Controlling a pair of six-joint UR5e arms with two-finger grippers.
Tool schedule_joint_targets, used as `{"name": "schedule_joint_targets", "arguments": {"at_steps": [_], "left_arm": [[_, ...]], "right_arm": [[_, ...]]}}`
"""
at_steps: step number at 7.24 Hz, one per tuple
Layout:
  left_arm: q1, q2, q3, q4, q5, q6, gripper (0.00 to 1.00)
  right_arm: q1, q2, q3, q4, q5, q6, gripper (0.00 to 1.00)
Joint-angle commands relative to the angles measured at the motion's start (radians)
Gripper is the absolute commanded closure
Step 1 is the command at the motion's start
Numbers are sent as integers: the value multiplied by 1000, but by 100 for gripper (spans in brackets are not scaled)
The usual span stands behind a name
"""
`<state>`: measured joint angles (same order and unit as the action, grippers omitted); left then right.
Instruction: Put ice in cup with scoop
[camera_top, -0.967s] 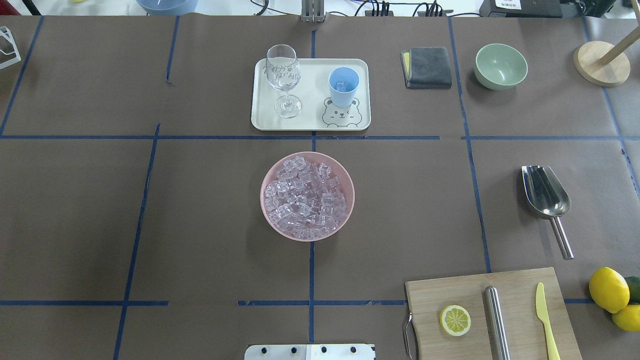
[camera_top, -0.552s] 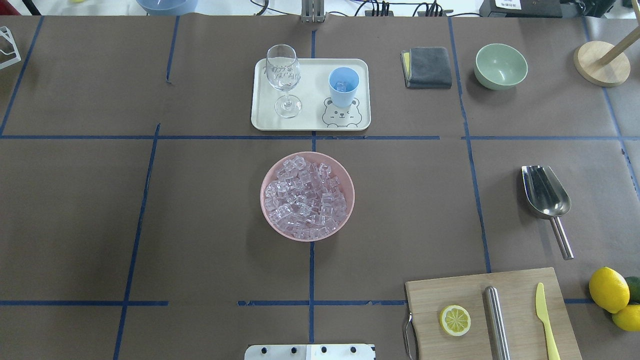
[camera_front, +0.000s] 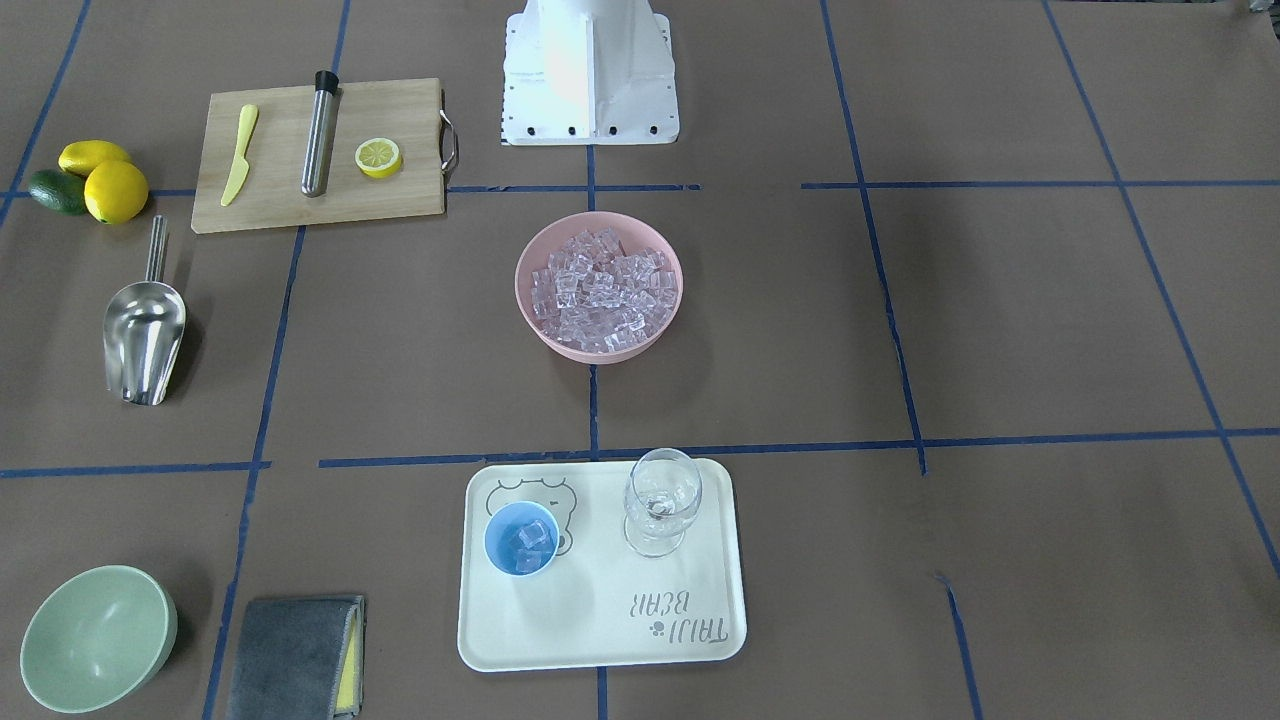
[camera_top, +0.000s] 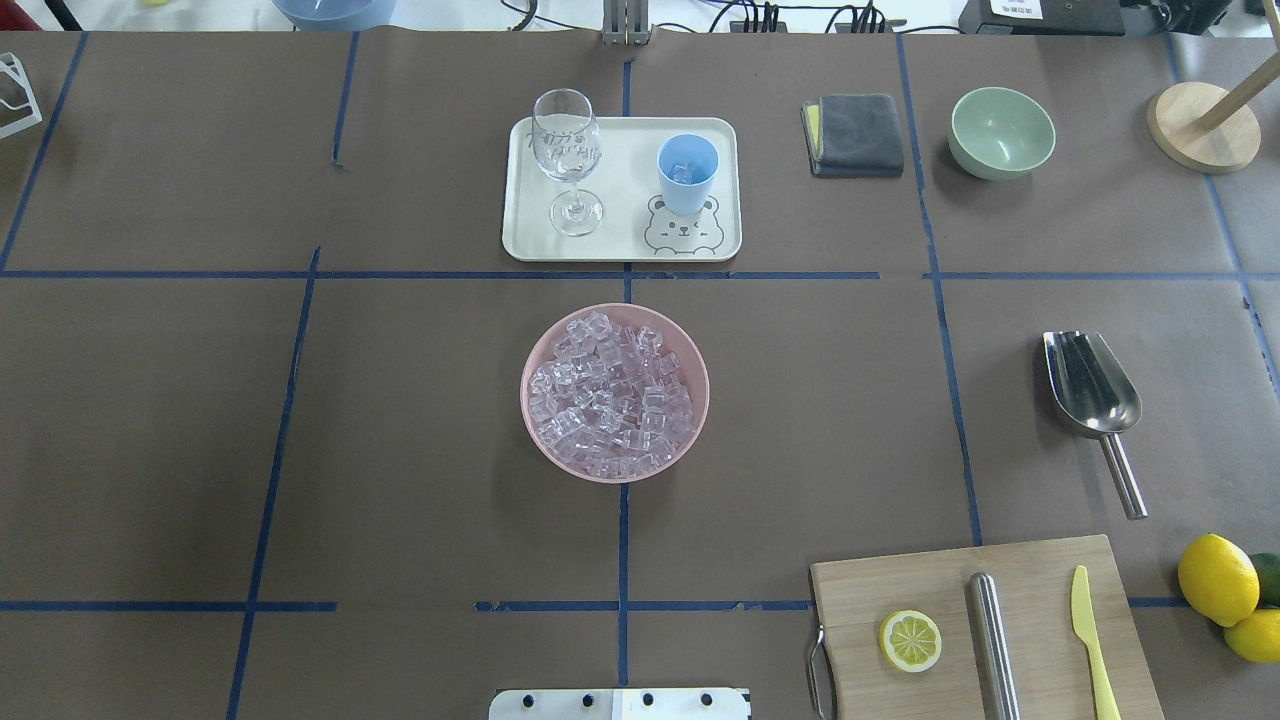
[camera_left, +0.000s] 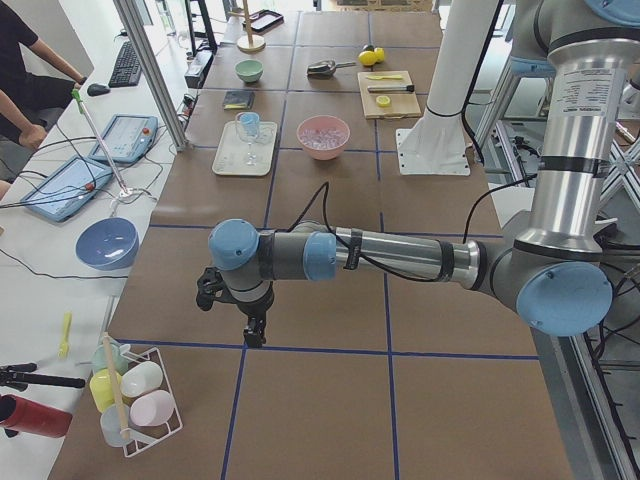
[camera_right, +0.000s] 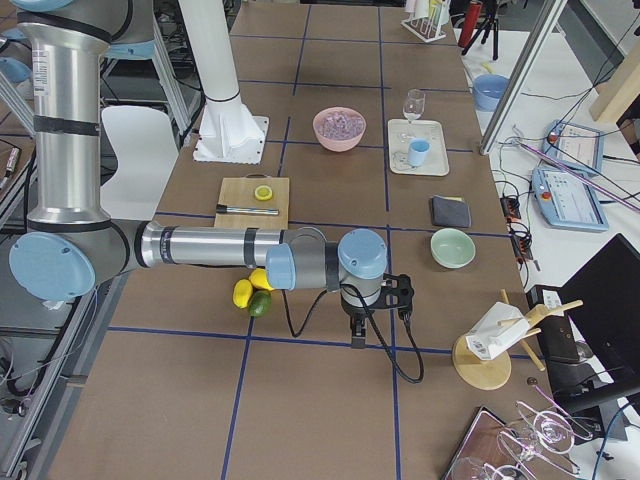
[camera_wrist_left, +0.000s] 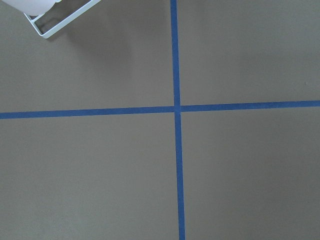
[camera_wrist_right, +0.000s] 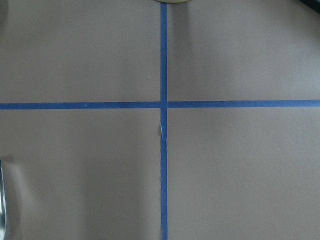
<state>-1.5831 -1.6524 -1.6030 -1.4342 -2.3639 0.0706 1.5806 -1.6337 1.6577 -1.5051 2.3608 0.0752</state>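
Observation:
The ice (camera_top: 612, 395) fills a pink bowl (camera_top: 530, 400) at the table's middle. Behind it, the light-blue cup (camera_top: 687, 172) stands on a white tray (camera_top: 620, 245) with a few cubes inside, also seen from the front as the cup (camera_front: 521, 540). The steel scoop (camera_top: 1092, 385) lies alone on the table at the right, handle toward the robot. My left gripper (camera_left: 254, 336) hangs over bare table far to the left, and my right gripper (camera_right: 357, 338) far to the right, past the lemons. Each shows only in a side view, so I cannot tell if it is open or shut.
A stemmed glass (camera_top: 567, 150) shares the tray. A cutting board (camera_top: 930, 580) holds a lemon slice, steel cylinder (camera_top: 994, 640) and yellow knife. Lemons (camera_top: 1217, 578), a green bowl (camera_top: 1001, 132), a grey cloth (camera_top: 855, 134) and a wooden stand (camera_top: 1203, 125) sit on the right.

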Motion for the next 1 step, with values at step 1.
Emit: {"name": "schedule_joint_targets", "arguments": {"at_steps": [1], "left_arm": [[0,-7,2,0,0,-2,0]], "right_arm": [[-1,0,2,0,0,0,0]]}}
